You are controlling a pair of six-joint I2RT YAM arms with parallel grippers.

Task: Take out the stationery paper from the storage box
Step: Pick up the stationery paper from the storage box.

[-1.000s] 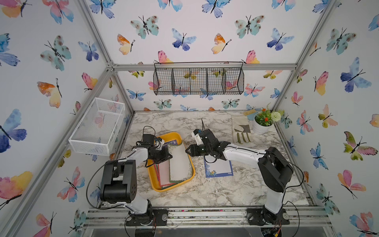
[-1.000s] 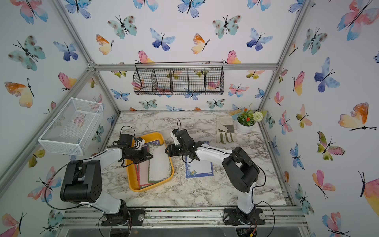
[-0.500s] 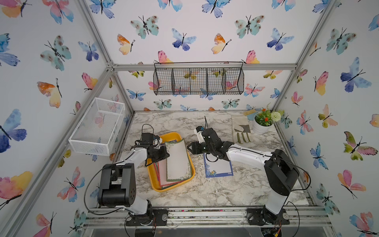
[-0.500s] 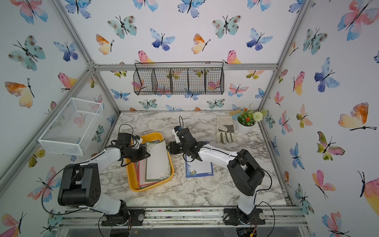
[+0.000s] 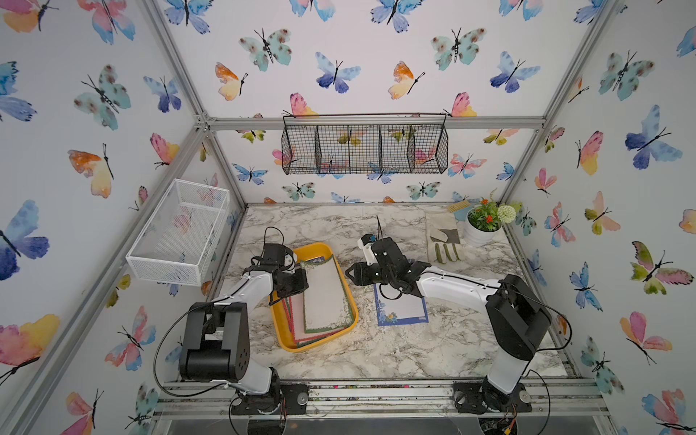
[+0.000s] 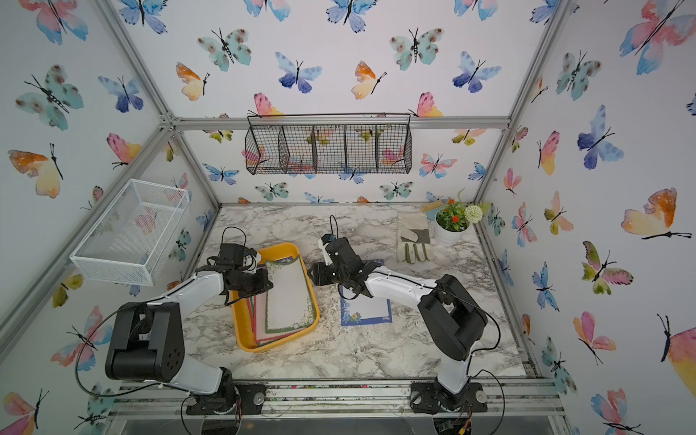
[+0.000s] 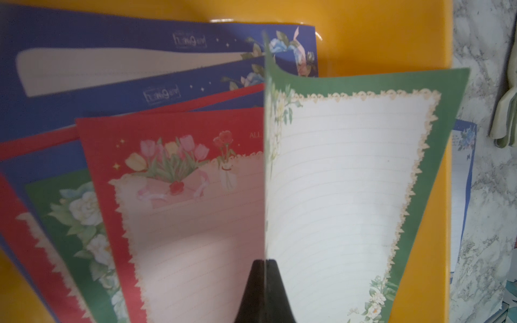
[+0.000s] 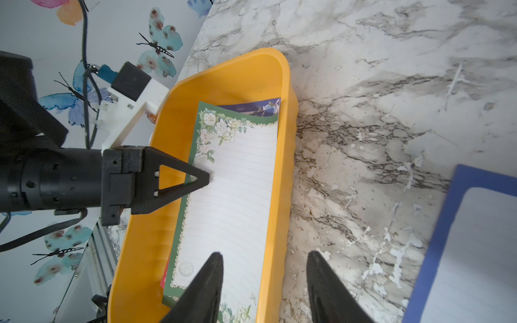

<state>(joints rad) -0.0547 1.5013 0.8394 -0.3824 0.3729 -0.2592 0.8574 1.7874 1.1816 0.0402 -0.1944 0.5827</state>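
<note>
The left tool [image 7: 264, 261], clenched on an edge of the green-bordered stationery paper [image 7: 344, 181], curls it above the storage box [image 8: 282, 195], seemingly for the empty, parted right tool [image 8: 264, 254] to take.

Lab robot cell dressed homelike: aluminium frame [image 5: 489, 122], butterfly-print walls [image 5: 339, 41], marble-look tabletop [image 5: 395, 357].

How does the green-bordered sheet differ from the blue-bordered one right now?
The green-bordered sheet is in the storage box; the blue-bordered sheet lies outside it on the table. The green one curls, one edge pinched by the left claw; the blue lies flat, ungripped. Both are lined and floral.
</note>
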